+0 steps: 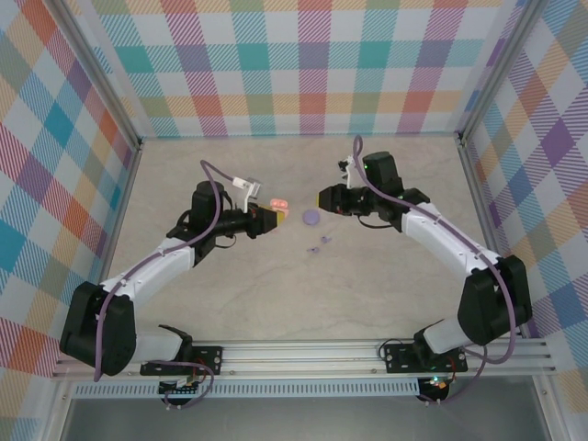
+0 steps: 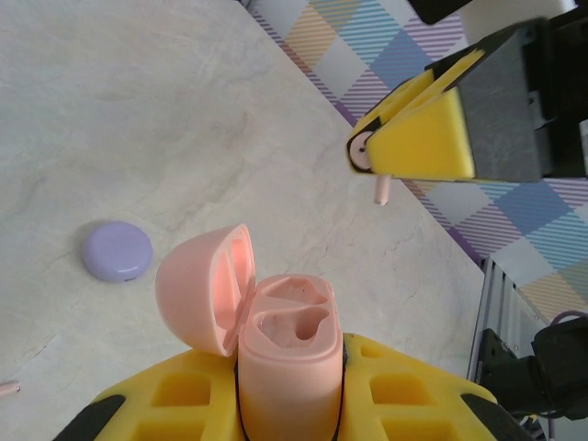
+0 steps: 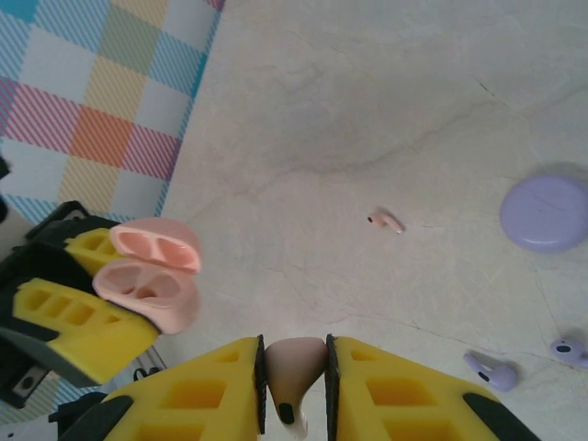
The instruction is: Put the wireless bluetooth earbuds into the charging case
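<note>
The open pink charging case was clamped in the left gripper at bottom centre; a pink earbud was pinched in the right gripper. Insertion was judged under way (both sockets appeared vacant); alignment over one was needed next.

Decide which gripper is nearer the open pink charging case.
Left. The left gripper grips the open pink charging case by its base; the right gripper sits apart, pinching a pink earbud.

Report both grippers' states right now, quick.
Left gripper: shut on the open pink charging case.
Right gripper: shut on a pale pink earbud.
</note>
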Robot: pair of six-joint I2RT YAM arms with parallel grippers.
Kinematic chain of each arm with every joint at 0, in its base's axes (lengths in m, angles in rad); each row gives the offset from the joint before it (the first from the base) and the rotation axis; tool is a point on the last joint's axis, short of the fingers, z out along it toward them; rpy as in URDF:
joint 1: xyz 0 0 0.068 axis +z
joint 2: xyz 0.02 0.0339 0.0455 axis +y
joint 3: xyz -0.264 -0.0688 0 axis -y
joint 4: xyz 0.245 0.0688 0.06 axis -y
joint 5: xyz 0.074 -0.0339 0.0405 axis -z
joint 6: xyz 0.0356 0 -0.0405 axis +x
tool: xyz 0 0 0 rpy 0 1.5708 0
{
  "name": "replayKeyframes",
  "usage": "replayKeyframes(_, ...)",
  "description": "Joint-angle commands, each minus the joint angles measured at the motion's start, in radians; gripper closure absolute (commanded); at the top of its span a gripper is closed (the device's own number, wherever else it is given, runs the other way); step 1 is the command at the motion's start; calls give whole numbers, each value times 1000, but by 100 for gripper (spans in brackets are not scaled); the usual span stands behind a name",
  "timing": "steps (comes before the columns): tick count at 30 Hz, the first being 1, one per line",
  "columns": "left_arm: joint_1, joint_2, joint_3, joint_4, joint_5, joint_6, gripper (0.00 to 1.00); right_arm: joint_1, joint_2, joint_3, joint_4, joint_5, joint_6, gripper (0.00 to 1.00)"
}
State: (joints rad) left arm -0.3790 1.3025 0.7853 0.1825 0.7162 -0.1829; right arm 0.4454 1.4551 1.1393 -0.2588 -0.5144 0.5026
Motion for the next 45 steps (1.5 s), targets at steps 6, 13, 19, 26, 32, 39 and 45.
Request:
replayKeyframes(6,-52,-41,-5,103,45,109,89,37,-96,22,53,-34,2,77)
replayKeyframes(13,-125,-89,30,59,-84,200,93,77,-163,48,60,-18,-25,76)
replayKeyframes(19,-141,-151,-19,151,-168,267,92,115,-201,51,76,18,-52,76)
replayKeyframes(26,-162,-168,-4,113,-122,381,91,167,-211,62,96,50,-98,75)
replayKeyframes(32,-173,-172,3,109,-133,418,91,204,-220,58,129,87,-126,75)
replayKeyframes(39,-184,-184,11,115,-125,438,91,227,-245,32,177,142,-138,75)
replayKeyframes(45,-190,-188,17,119,-118,433,91,245,-254,17,196,189,-142,75)
